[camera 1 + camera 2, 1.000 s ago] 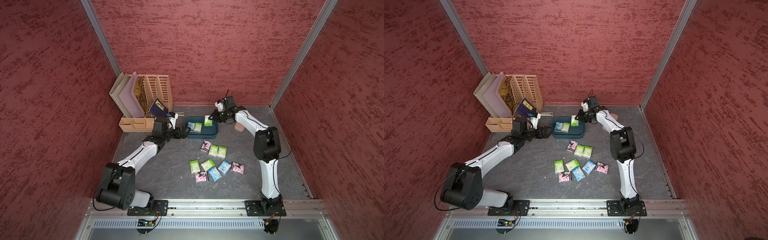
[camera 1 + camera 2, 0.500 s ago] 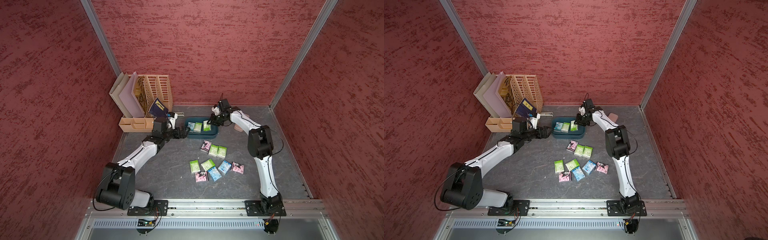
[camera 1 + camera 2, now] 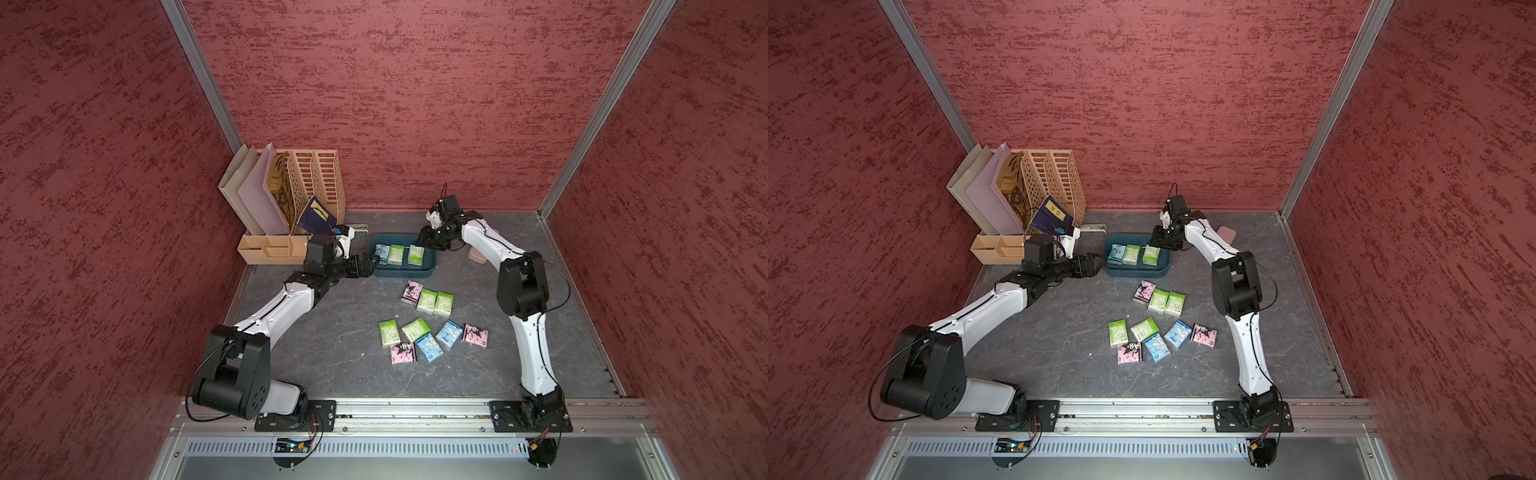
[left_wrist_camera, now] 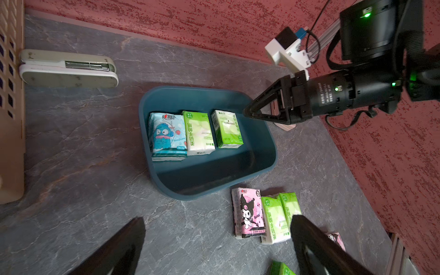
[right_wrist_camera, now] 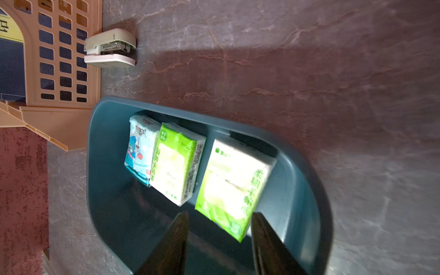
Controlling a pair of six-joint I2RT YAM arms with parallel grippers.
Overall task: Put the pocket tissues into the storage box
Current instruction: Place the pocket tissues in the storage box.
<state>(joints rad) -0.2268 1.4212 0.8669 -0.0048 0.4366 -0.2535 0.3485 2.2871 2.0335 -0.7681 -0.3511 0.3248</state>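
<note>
The dark teal storage box point(image 3: 405, 275) stands at the back middle of the table. Three pocket tissues lie in a row inside: a light blue one point(image 4: 166, 135), a green-and-white one point(image 4: 198, 133) and a green one point(image 4: 227, 128). My right gripper point(image 5: 219, 216) hovers at the box's right end, open; the green packet's point(image 5: 233, 185) near corner lies loose between its fingers. My left gripper point(image 4: 217, 221) is wide open and empty, just off the box's left end point(image 3: 372, 262). Three more packets point(image 3: 428, 299) lie in front of the box, and several others point(image 3: 432, 338) nearer the front.
A beige slotted file organizer point(image 3: 307, 187) with folders and a small compartment tray point(image 3: 270, 249) fills the back left corner. A white stapler point(image 4: 66, 69) lies between it and the box. A pink rounded case point(image 3: 476, 254) sits behind my right forearm. Red walls close three sides.
My right gripper carried the green packet to the box's right end, set it down inside and opened. The left arm has stayed where it was.
</note>
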